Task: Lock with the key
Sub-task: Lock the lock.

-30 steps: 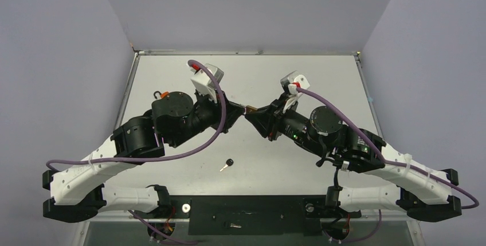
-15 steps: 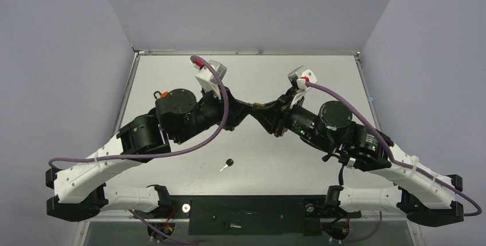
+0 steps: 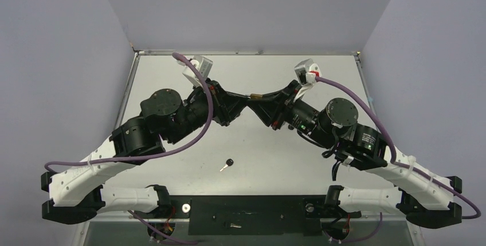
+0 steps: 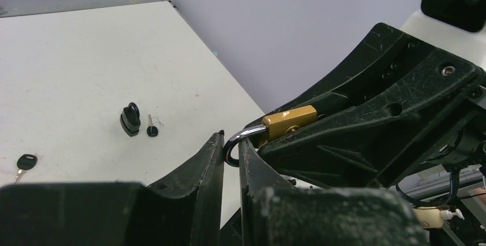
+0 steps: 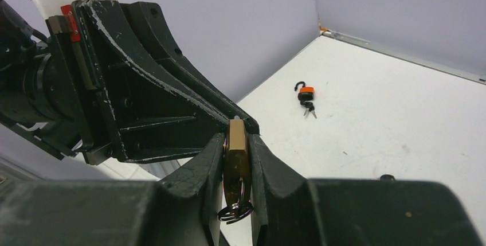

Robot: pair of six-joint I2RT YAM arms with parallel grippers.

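Observation:
A brass padlock (image 3: 254, 95) is held in the air between my two grippers over the middle of the table. My left gripper (image 4: 231, 143) is shut on its steel shackle (image 4: 238, 140); the brass body (image 4: 289, 121) shows just beyond my fingertips. My right gripper (image 5: 236, 137) is shut on the brass body (image 5: 235, 157), and a key ring (image 5: 235, 210) hangs from its lower end. In the top view the left gripper (image 3: 246, 99) and right gripper (image 3: 261, 99) meet tip to tip. A loose black-headed key (image 3: 228, 164) lies on the table nearer the bases.
An orange padlock (image 5: 305, 93) with keys lies on the table at the far left. A black padlock (image 4: 130, 120) with a small key (image 4: 151, 129) lies to the right. Another key (image 4: 26, 161) lies nearer. Grey walls close the table's sides.
Both grippers have moved together toward the far side of the table with the padlock held between them. The left wrist has turned. The loose key has not moved.

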